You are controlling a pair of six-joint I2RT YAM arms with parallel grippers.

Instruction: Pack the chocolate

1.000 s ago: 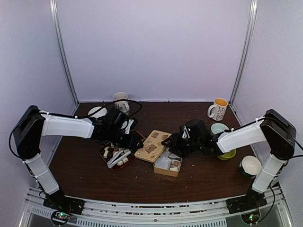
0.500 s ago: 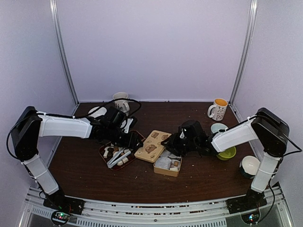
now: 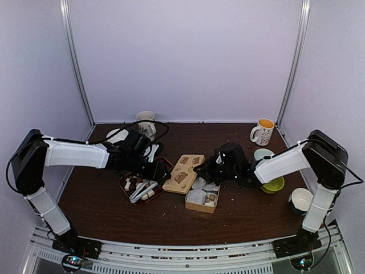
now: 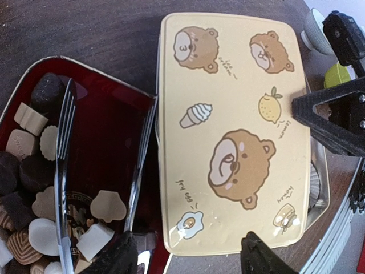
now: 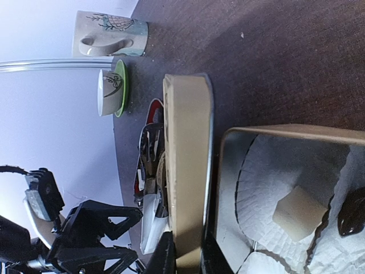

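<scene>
Nearest the arms, the open tin (image 5: 285, 132) sits just in front of and to the right of the bear-printed lid (image 4: 234, 131). White paper cups (image 5: 268, 171) inside it hold one cream piece (image 5: 299, 214) and a dark one beside it. The right pincer (image 5: 187, 257) is clenched on the lid's thin rim, on the side facing the tin. Left of the lid and touching its edge, the red tray (image 4: 108, 142) carries most of the chocolate (image 4: 105, 205), with silver tongs (image 4: 63, 171) lying across it. The left pincer (image 4: 191, 260) hangs released over one short end of the lid, grasping nothing. Well beyond the lid, a mug (image 3: 263, 132) stands at the back of the counter (image 3: 114, 220).

The grip is narrow and on one edge only, so the lid could pivot or slip. It might then drop onto the tin and crush the cups. Dragged sideways, it might shove the tray and scatter pieces.

The right wrist view shows the rim pinched between the fingers and what is in the tin. The left wrist view shows the tray's pieces and its own spread fingers. The top view shows both arms and the mug.
</scene>
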